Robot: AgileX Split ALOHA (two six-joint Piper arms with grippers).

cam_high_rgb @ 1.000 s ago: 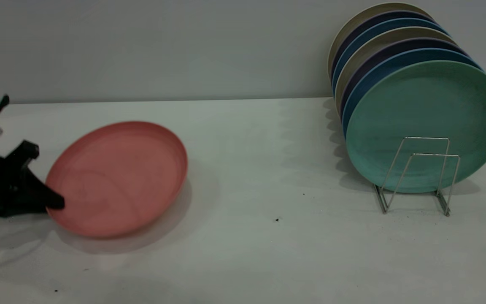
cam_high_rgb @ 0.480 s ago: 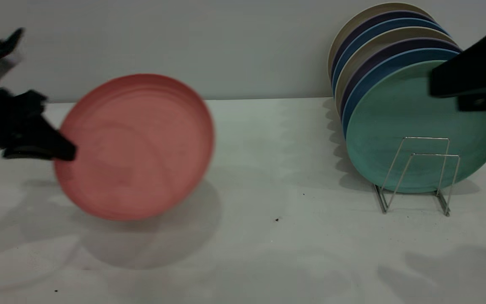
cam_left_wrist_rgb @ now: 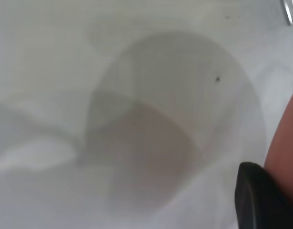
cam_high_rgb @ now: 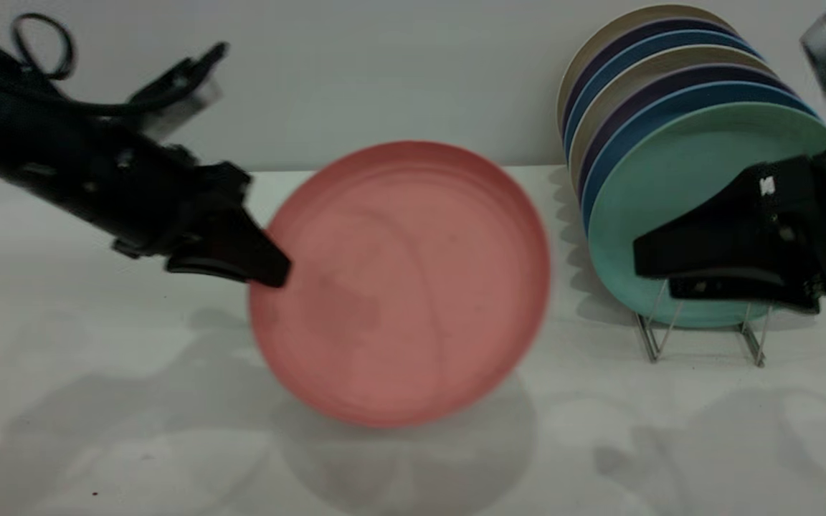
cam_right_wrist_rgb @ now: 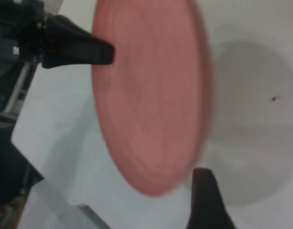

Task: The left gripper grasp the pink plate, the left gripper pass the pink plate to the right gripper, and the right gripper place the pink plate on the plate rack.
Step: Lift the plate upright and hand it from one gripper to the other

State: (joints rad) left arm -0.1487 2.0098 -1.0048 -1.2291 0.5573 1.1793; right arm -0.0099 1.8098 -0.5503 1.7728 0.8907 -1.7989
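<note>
Left tool (cam_high_rgb: 269,269) apparently gripping pink plate (cam_high_rgb: 406,287)

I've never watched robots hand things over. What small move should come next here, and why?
Probably the right gripper should ease toward the free edge of the pink plate. The left gripper holds the plate by its opposite edge, lifted off the table, and the right gripper is apart from it, in front of the teal plate on the plate rack.
</note>
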